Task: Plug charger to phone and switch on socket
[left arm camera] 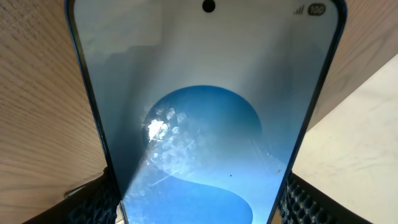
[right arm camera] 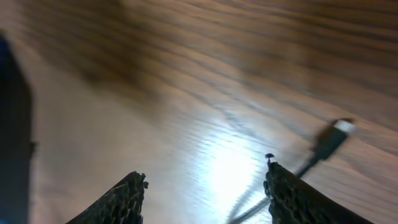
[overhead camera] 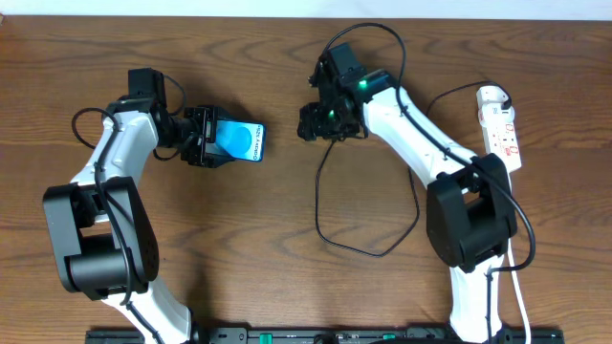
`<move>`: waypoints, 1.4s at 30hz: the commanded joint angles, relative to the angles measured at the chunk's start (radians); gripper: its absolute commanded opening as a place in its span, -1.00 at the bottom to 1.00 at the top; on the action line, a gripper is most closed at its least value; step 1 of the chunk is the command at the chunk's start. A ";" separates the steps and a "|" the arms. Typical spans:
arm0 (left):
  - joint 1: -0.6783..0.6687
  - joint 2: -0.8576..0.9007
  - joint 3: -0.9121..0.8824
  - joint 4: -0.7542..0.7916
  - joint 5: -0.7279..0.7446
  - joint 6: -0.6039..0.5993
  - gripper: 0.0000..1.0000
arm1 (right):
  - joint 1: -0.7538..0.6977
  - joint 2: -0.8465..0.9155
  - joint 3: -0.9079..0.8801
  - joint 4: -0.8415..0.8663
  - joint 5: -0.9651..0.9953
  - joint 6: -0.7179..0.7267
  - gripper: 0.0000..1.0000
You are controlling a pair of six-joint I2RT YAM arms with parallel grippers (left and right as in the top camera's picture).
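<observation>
The phone (overhead camera: 245, 141), blue screen lit, is held off the table in my left gripper (overhead camera: 223, 140), whose fingers are shut on its two long edges. In the left wrist view the phone (left arm camera: 205, 124) fills the frame between the finger pads of the left gripper (left arm camera: 199, 202). My right gripper (overhead camera: 317, 122) hovers to the right of the phone, open and empty (right arm camera: 205, 179). The charger's black cable (overhead camera: 317, 201) loops over the table below it. Its small plug tip (right arm camera: 339, 128) lies blurred on the wood just beyond the right finger. The socket (overhead camera: 502, 124), a white power strip, lies at the far right.
A dark blurred shape (right arm camera: 12, 130) stands at the left edge of the right wrist view. The right arm's base (overhead camera: 422, 340) and a white cord (overhead camera: 521, 287) occupy the right side. The left arm's base (overhead camera: 91, 239) is at lower left.
</observation>
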 commanded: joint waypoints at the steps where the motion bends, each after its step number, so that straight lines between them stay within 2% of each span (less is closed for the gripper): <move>1: 0.000 -0.019 0.007 0.003 0.044 -0.006 0.04 | 0.005 0.023 0.018 0.023 -0.145 0.036 0.21; 13: 0.000 -0.019 0.007 0.003 0.076 -0.070 0.04 | -0.013 -0.002 0.022 0.111 -0.335 0.101 0.18; 33: -0.042 -0.019 0.007 0.003 0.064 -0.187 0.04 | 0.084 -0.050 0.022 0.182 -0.204 0.175 0.18; 36: -0.045 -0.019 0.007 0.004 0.065 -0.197 0.04 | 0.101 -0.050 0.021 0.180 -0.165 0.204 0.13; 42: -0.060 -0.019 0.007 0.004 0.065 -0.223 0.04 | 0.141 -0.048 0.021 0.174 -0.065 0.256 -0.15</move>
